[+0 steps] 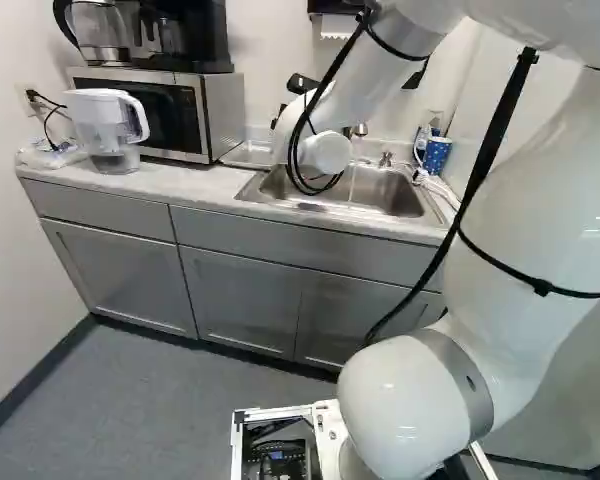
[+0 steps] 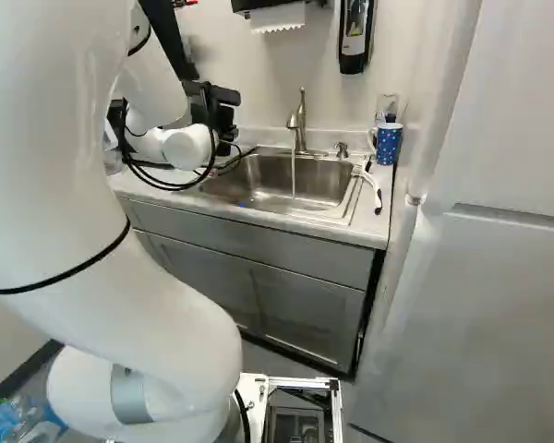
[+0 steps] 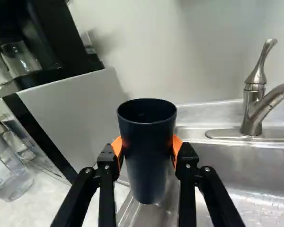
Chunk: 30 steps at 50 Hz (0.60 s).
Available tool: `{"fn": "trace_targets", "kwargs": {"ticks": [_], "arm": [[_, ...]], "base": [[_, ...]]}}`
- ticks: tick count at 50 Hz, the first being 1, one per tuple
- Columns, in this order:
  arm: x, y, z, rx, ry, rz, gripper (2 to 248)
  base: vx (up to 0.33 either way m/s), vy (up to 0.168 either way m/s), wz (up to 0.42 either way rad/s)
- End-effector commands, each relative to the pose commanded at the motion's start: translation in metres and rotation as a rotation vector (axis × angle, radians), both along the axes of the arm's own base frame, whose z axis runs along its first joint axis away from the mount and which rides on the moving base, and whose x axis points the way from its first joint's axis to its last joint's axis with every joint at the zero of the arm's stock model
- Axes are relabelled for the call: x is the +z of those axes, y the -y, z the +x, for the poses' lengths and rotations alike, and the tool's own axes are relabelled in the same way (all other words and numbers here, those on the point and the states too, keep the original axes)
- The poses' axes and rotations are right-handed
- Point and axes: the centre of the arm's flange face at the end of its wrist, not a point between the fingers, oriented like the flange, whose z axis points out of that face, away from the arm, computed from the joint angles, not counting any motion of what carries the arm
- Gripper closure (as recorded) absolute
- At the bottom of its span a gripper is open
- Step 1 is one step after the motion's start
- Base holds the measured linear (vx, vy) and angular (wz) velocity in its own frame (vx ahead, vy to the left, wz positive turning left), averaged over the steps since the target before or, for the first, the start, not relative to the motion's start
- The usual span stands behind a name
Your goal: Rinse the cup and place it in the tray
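In the right base view, the black body of my gripper (image 2: pixel 223 109) shows behind the white wrist, at the sink's left side. The wrist view shows my gripper (image 3: pixel 147 153) shut on a dark navy cup (image 3: pixel 146 156), an orange pad on each side. The cup is upright, its open rim facing up, beside the microwave and over the sink's near corner. Water runs from the faucet (image 2: pixel 299 125) into the steel sink (image 2: pixel 305 180); the cup is away from that stream. I cannot make out the tray for certain; the arm hides part of the counter.
The microwave (image 1: pixel 170 115) with a coffee maker (image 1: pixel 185 35) on top stands left of the sink, near a clear pitcher (image 1: pixel 110 130). A blue dotted mug (image 2: pixel 388 143) and a white-handled brush (image 2: pixel 371 189) lie at the sink's right. A tall grey cabinet (image 2: pixel 480 277) flanks the counter.
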Motion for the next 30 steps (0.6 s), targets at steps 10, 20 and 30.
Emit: {"fn": "trace_targets", "kwargs": {"ticks": [10, 20, 30], "arm": [[0.0, 0.0, 0.0, -0.006, -0.015, 0.104, 129], [0.0, 0.0, 0.0, -0.013, -0.031, 0.209, 129], [0.0, 0.0, 0.0, -0.019, -0.046, 0.311, 129]], "base": [[0.0, 0.0, 0.0], [0.0, 0.0, 0.0], [0.0, 0.0, 0.0]]}}
